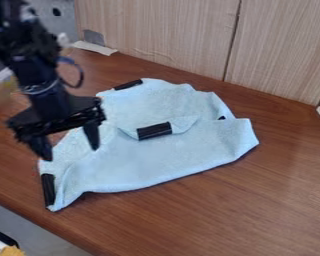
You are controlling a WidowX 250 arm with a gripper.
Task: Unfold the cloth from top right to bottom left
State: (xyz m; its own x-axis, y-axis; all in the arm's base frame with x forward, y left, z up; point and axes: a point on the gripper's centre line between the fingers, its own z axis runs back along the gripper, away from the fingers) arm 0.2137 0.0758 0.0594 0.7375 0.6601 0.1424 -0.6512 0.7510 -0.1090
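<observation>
The hand (70, 151) hangs over the left part of the pale blue cloth (158, 159) — fingers spread — above the brown bench (215, 214).

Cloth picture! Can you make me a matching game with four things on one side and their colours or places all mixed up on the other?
Things:
1. cloth
2. gripper
3. table
4. panels

Colours and places:
A. pale wood, at the back
B. black, with its fingers apart
C. light blue, partly folded
D. brown, underneath the light blue thing

Right pairs: 1-C, 2-B, 3-D, 4-A
</observation>
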